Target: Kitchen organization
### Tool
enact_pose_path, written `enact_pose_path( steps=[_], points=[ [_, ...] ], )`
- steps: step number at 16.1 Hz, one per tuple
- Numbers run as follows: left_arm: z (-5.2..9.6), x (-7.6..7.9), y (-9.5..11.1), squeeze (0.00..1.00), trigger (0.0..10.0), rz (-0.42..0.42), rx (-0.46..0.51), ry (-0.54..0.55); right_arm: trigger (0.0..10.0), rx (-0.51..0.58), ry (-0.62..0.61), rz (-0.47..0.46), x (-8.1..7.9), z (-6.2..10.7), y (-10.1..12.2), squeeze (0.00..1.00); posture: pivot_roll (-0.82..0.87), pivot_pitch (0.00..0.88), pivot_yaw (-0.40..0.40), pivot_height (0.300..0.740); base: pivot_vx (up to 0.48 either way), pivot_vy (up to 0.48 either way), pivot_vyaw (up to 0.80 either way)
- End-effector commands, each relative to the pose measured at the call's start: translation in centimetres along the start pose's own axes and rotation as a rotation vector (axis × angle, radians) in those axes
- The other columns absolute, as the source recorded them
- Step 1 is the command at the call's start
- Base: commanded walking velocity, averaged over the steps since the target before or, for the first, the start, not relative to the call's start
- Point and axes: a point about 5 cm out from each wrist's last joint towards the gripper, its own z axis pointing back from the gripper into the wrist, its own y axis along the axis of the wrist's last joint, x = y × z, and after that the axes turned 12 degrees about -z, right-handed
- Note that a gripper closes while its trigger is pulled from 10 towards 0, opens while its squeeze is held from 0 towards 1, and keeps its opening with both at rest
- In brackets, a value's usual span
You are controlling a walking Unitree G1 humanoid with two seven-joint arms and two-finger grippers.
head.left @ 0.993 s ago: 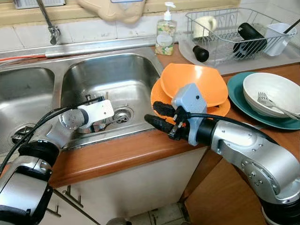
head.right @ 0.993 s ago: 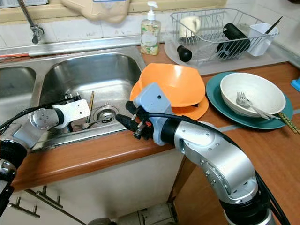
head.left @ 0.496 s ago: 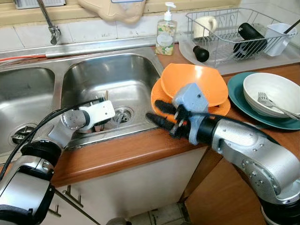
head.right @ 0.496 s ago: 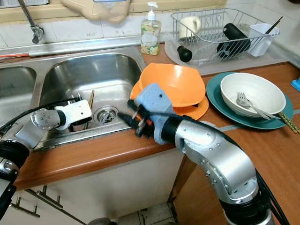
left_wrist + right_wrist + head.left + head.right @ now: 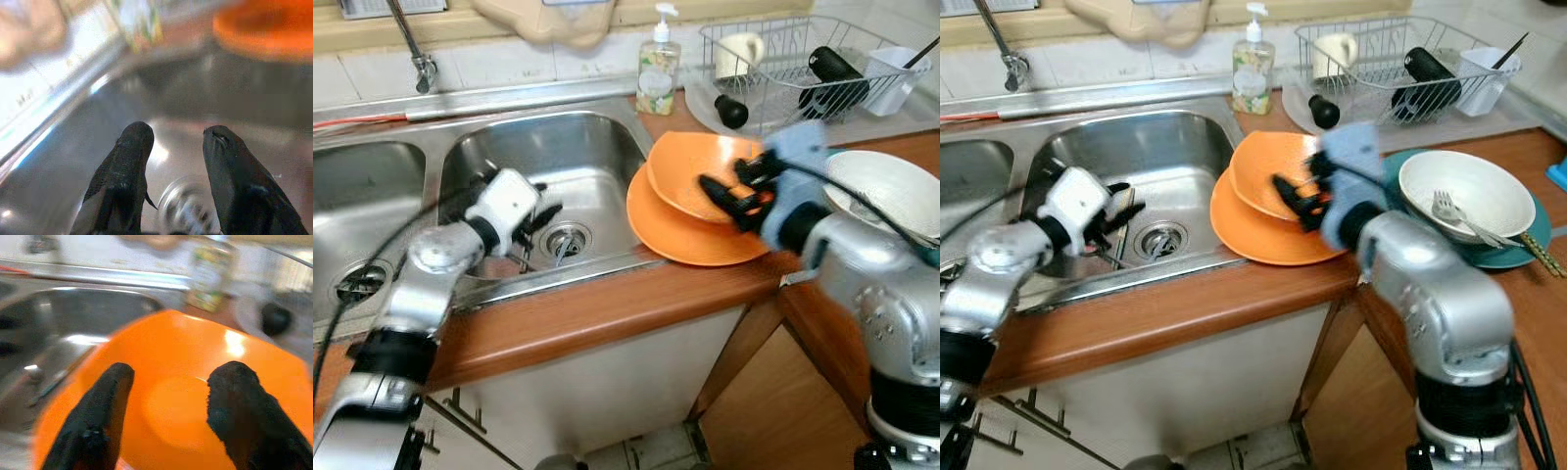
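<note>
My right hand hangs over the orange bowl, its two black fingers spread wide and holding nothing, with the bowl's hollow showing between them in the right wrist view. The bowl sits tilted on the orange plate, which lies on the wooden desk just beside the right sink basin, its edge reaching the basin's rim. My left hand is over that basin, well above the drain; its fingers are also parted and empty, and the left wrist view shows the steel floor of the basin and the drain ring between them, all rather blurred. A thin utensil lies in the basin near the left hand, though I cannot tell what kind. To the right of the orange dishes, a white bowl with a fork in it rests on a teal plate, partly hidden behind my right arm. At the back of the desk stands a soap dispenser, and beside it a wire dish rack holding a cup, a black bottle-like item and a white utensil holder. The tap rises at the wall behind the basins.
</note>
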Motion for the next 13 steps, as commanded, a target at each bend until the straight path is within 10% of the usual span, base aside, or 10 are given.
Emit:
enact_pose_path(
  steps=[1, 3, 4, 5, 12, 13],
  points=[
    [0.3, -0.3, 1.3, 0.00, 10.0, 0.035, 0.067, 0.006, 10.0, 0.016, -0.081, -0.023, 1.3, 0.2, 0.7, 1.00, -0.05, 0.000, 0.037, 0.740, 0.000, 0.000, 0.00],
    [1.1, 0.2, 2.3, 0.00, 10.0, 0.103, 0.125, -0.010, 10.0, -0.011, -0.181, -0.039, 3.0, 0.3, 0.9, 1.00, -0.05, 0.000, 0.036, 0.740, 0.000, 0.000, 0.00],
    [1.7, 0.9, 2.8, 0.00, 10.0, 0.153, 0.142, -0.028, 10.0, -0.053, -0.245, -0.080, 4.0, 0.4, 0.7, 0.76, -0.05, 0.000, 0.035, 0.740, 0.000, 0.000, 0.00],
    [1.9, 1.3, 3.0, 0.00, 10.0, 0.166, 0.139, -0.034, 10.0, -0.060, -0.267, -0.124, 4.5, 0.4, 0.7, 0.00, -0.05, 0.000, 0.034, 0.740, 0.000, 0.000, 0.00],
    [2.7, 3.4, 4.5, 0.00, 10.0, 0.246, 0.161, -0.126, 10.0, -0.163, -0.240, -0.366, 5.0, 0.0, -0.4, 0.00, -0.05, 0.000, 0.027, 0.740, 0.000, 0.000, 0.00],
    [2.7, 3.5, 4.5, 0.00, 10.0, 0.250, 0.161, -0.127, 7.5, -0.166, -0.227, -0.391, 4.9, -0.1, -0.5, 0.00, -0.04, 0.000, 0.023, 0.740, 0.000, 0.000, 0.00]
  ],
)
